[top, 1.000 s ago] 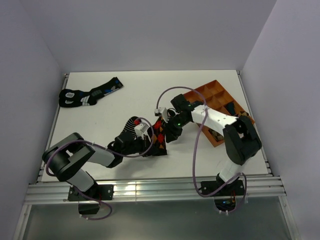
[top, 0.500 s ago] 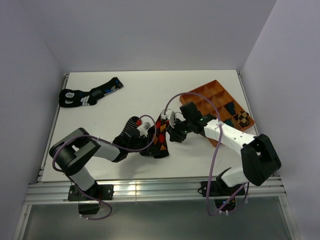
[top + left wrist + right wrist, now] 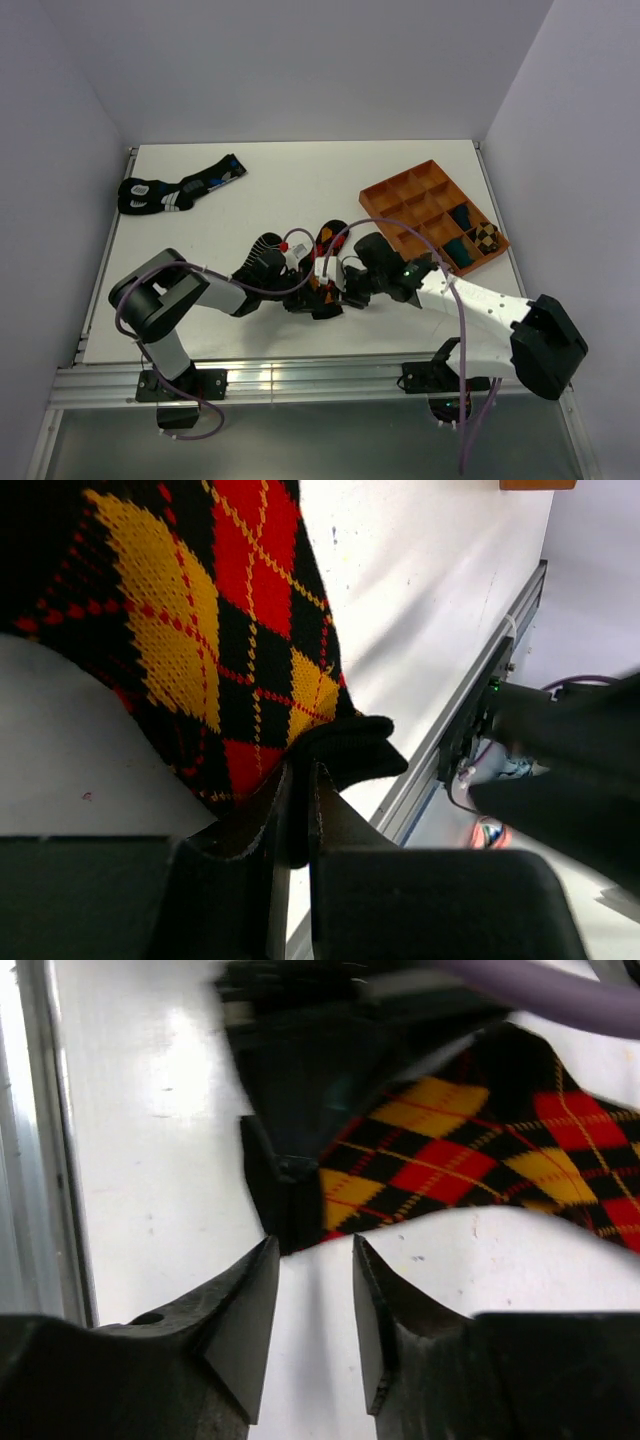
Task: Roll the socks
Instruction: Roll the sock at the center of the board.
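Note:
The long black sock with red and orange argyle diamonds [image 3: 326, 239] lies bunched at the table's middle front, between my two grippers. My left gripper [image 3: 298, 772] is shut on its black cuff edge, with the diamond part [image 3: 210, 630] spread beyond the fingers. In the top view the left gripper [image 3: 306, 296] sits low at the sock's near end. My right gripper [image 3: 312, 1248] is open and empty, just short of the sock's black end [image 3: 285, 1205], not touching it. In the top view it [image 3: 337, 282] is right beside the sock. The striped ankle sock lies partly under the left wrist.
An orange compartment tray [image 3: 400, 190] stands at the right, with a brown-checked bundle [image 3: 485, 237] and dark rolled socks in it. Black socks with blue and white marks [image 3: 175, 190] lie at the far left. The metal rail [image 3: 300, 378] of the table's front edge is close below both grippers.
My right arm has swung towards the front from over the sock to its near right side. My left gripper has stayed nearly in place, still shut on the cuff.

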